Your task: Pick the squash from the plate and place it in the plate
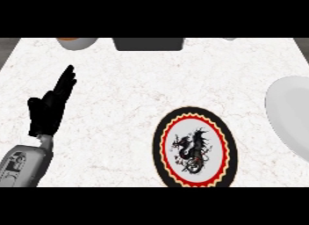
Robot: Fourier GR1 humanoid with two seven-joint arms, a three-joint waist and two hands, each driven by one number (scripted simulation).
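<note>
Front plate [195, 148] left of edge plate [297, 117]; left hand [47, 110] leftmost.

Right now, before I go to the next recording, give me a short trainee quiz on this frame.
1. True or false: a squash lies on the dragon plate.
2. Which hand shows? A) left B) right C) both
3. Fill in: the white plate lies to the ___ of the dragon plate.

Key
1. False: no squash shows on either plate.
2. A: the left hand, open with fingers up, at the view's left.
3. Right, at the view's edge.
</note>
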